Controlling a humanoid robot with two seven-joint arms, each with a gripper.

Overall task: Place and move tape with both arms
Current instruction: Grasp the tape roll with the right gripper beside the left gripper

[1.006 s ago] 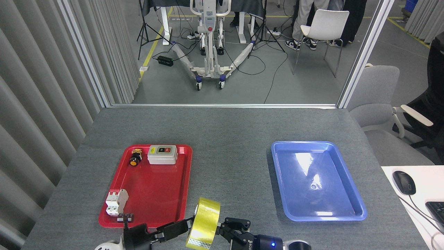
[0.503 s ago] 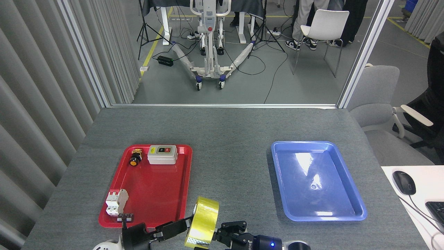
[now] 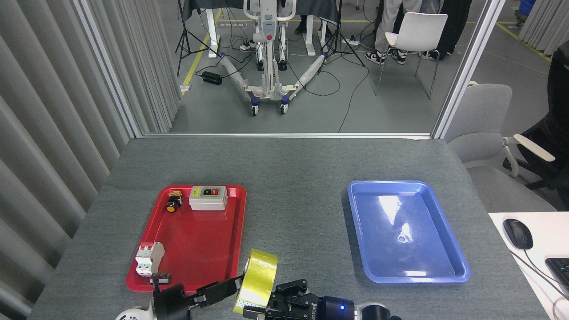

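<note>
your tape [image 3: 258, 281] is a glossy yellow roll standing on edge, a sliver of white core showing at its left rim, raised at the near table [image 3: 293, 169] edge between the red tray [image 3: 200, 240] and blue tray [image 3: 406, 231]. the left gripper [image 3: 233, 284] has a finger against the roll's left face, seemingly through the core; you can't tell how its grip stands. the right gripper [image 3: 275, 300] meets the roll's right side, fingers [image 3: 291, 286] partly spread, contact unclear. both arms are cut off below. "robotiq" is only partly legible.
</note>
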